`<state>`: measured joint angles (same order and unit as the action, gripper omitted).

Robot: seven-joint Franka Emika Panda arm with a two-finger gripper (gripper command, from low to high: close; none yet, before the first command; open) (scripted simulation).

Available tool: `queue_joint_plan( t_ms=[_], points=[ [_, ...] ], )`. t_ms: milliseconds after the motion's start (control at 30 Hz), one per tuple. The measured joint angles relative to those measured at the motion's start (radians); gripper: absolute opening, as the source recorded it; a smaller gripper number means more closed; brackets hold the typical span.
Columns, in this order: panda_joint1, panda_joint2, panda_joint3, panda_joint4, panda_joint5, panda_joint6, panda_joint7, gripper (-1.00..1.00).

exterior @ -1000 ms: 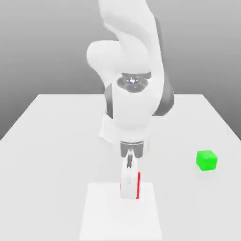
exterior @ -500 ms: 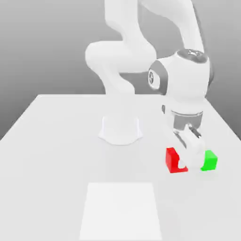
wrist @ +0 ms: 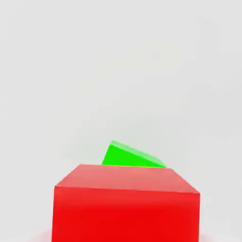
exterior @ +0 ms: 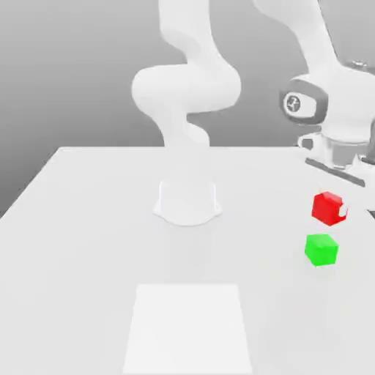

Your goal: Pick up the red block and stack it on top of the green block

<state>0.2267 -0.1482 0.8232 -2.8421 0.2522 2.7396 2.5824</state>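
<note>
The claw [exterior: 338, 210] is clamped on the red block [exterior: 327, 207], carrying it clear of the white worktop [exterior: 88, 242]. It hangs just above the green block [exterior: 321, 249], not touching, so it looks lined up to lower and stack.

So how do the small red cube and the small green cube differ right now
The small matte red cube is off the white table, held in the gripper with jaws shut on it; the small matte green cube rests on the table. The red one sits tilted, the green one flat. Both look plain and similar in size.
</note>
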Motion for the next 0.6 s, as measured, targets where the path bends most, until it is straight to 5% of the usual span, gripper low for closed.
queue_joint_plan(
  t_ms=[267,400,433,600],
  points=[
    [-0.093,0.146,0.018,-0.001,-0.282,0.111,0.197,-1.0],
    [-0.02,0.204,-0.088,0.002,-0.417,0.146,0.292,-1.0],
    [-0.019,0.204,-0.089,0.002,-0.417,0.147,0.292,1.0],
    [-0.019,0.204,-0.089,0.002,-0.417,0.147,0.292,1.0]
  ],
)
